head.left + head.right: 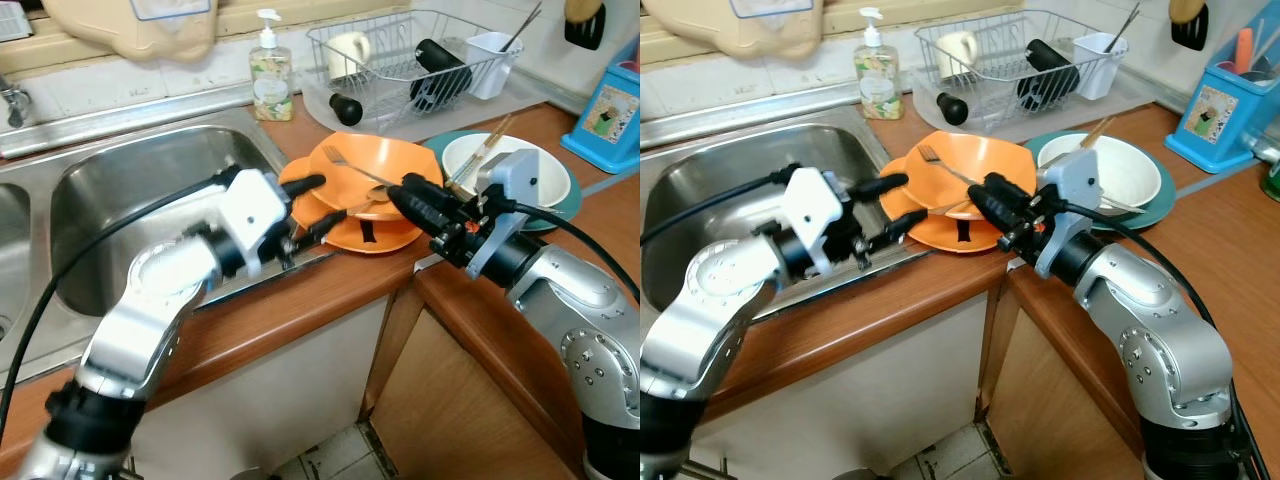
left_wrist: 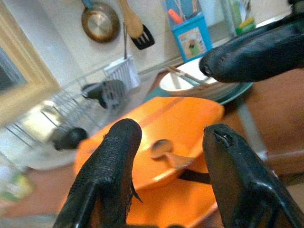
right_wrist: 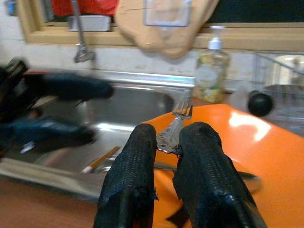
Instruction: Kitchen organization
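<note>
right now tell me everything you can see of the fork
The fork is silver metal with a slim handle. It lies tilted across the top orange bowl, tines up toward the sink side, handle running down toward the right gripper. That gripper's black fingers are closed around the handle, as the right wrist view shows. The left gripper is open at the bowls' edge, not touching the fork.

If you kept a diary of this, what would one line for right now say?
right gripper: shut on fork over orange bowl | left gripper: open, at orange plates | beside: sink
</note>
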Tool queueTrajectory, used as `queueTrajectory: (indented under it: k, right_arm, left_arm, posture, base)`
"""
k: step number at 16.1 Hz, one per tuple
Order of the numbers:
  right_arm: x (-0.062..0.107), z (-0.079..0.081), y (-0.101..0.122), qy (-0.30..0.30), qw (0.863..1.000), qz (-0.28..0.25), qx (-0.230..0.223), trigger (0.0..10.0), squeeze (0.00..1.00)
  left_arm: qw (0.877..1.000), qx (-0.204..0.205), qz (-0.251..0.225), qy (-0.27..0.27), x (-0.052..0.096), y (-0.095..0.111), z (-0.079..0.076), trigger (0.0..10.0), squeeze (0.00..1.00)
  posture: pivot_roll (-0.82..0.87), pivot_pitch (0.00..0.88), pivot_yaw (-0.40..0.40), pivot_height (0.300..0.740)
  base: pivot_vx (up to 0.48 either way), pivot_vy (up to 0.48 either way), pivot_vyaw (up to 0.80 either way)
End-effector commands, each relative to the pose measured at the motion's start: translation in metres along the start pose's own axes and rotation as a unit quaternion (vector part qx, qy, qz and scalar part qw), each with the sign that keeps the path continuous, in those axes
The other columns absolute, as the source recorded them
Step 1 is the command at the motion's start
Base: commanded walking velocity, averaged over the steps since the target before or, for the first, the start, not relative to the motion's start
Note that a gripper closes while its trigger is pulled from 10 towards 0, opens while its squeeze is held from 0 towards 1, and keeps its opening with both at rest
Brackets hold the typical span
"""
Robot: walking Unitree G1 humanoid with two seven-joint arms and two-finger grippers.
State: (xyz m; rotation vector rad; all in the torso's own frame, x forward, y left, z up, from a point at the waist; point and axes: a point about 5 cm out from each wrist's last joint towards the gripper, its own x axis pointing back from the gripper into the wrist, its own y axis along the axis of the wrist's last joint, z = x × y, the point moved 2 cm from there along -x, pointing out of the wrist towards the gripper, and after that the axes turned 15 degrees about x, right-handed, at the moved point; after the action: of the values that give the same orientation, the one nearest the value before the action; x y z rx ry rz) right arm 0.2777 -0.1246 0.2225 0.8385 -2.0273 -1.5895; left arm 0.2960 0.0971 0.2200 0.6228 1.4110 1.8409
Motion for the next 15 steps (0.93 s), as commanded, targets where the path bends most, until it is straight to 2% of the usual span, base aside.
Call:
queueTrajectory:
  k: [1, 2, 3, 4, 12, 15]
  right_arm:
    - [-0.003, 0.007, 0.012, 0.030, 0.999, -0.014, 0.012, 0.0, 0.00]
    - [-0.003, 0.012, 0.015, 0.047, 0.999, -0.017, 0.013, 0.0, 0.00]
    - [-0.004, 0.014, 0.016, 0.055, 0.998, -0.018, 0.015, 0.0, 0.00]
    - [-0.004, 0.015, 0.017, 0.063, 0.998, -0.018, 0.017, 0.0, 0.00]
    - [-0.006, 0.022, 0.025, 0.092, 0.995, -0.023, 0.027, 0.0, 0.00]
    - [-0.006, 0.021, 0.025, 0.093, 0.995, -0.021, 0.029, 0.0, 0.00]
  left_arm:
    - [0.999, -0.052, 0.012, 0.001, -0.002, 0.000, 0.003, 10.0, 0.00]
    - [0.996, -0.089, 0.009, 0.008, -0.004, 0.002, 0.006, 8.0, 0.00]
    - [0.995, -0.097, 0.001, 0.007, -0.006, 0.004, 0.007, 3.2, 0.00]
    - [0.994, -0.108, -0.003, 0.002, -0.008, 0.005, 0.007, 0.0, 0.00]
    - [0.980, -0.193, 0.030, -0.045, -0.018, -0.007, 0.006, 0.0, 0.00]
    - [0.977, -0.204, 0.039, -0.055, -0.016, -0.011, 0.008, 0.0, 0.00]
  posture:
    - [-0.13, 0.000, 0.061, 0.740]
    - [-0.13, 0.000, 0.058, 0.740]
    - [-0.13, 0.000, 0.057, 0.740]
    - [-0.13, 0.000, 0.056, 0.740]
    - [-0.14, 0.000, 0.060, 0.740]
    - [-0.14, 0.000, 0.056, 0.740]
  base:
    - [0.000, 0.000, 0.00]
    - [0.000, 0.000, 0.00]
    - [0.000, 0.000, 0.00]
    - [0.000, 0.000, 0.00]
    - [0.000, 0.000, 0.00]
    - [0.000, 0.000, 0.00]
